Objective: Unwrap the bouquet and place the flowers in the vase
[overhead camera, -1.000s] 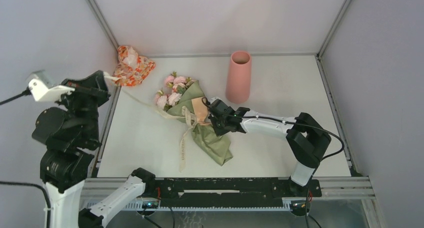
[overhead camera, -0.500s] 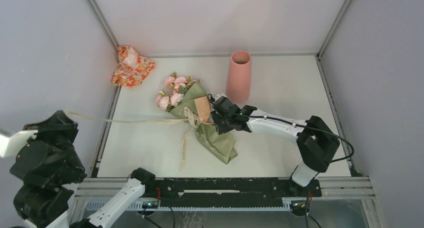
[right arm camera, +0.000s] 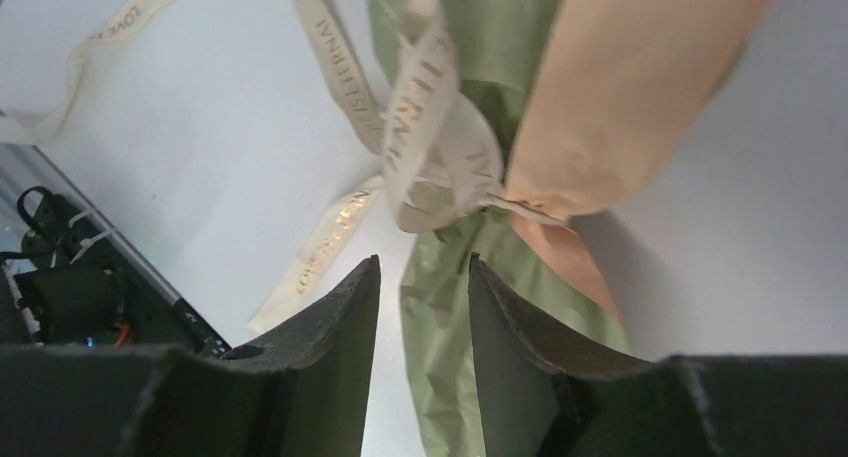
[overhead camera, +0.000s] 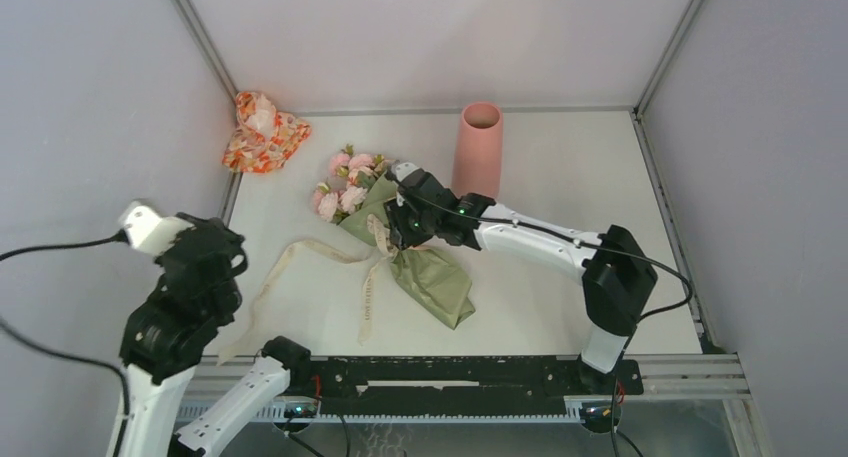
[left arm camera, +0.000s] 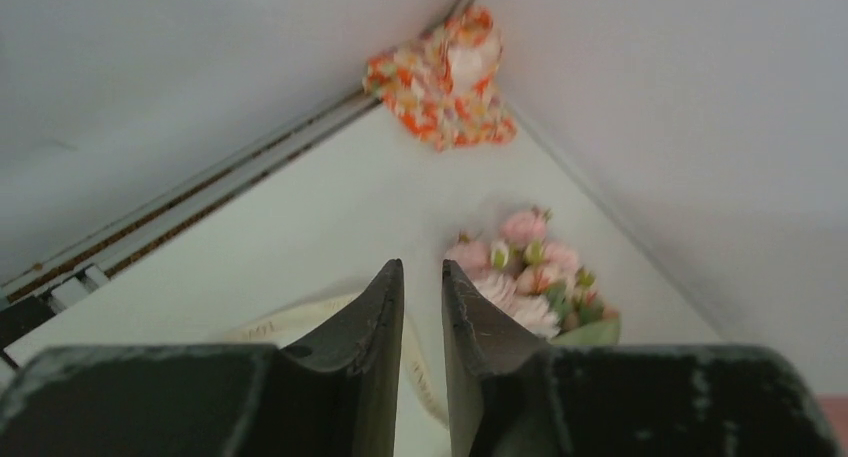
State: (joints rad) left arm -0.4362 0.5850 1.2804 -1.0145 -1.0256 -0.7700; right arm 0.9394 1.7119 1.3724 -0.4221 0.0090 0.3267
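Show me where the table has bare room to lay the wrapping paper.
Bare: right side of the table, between vase and right edge; also the strip behind the bouquet. Crowded: centre-left, where bouquet and ribbon tails sprawl toward the near edge.

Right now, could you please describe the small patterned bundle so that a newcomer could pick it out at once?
Look at the white table and follow it to its far-left corner. The floral-patterned bundle lies crumpled there, printed in orange and white. Unlike the bouquet at mid-table, it is small and has no green paper cone.
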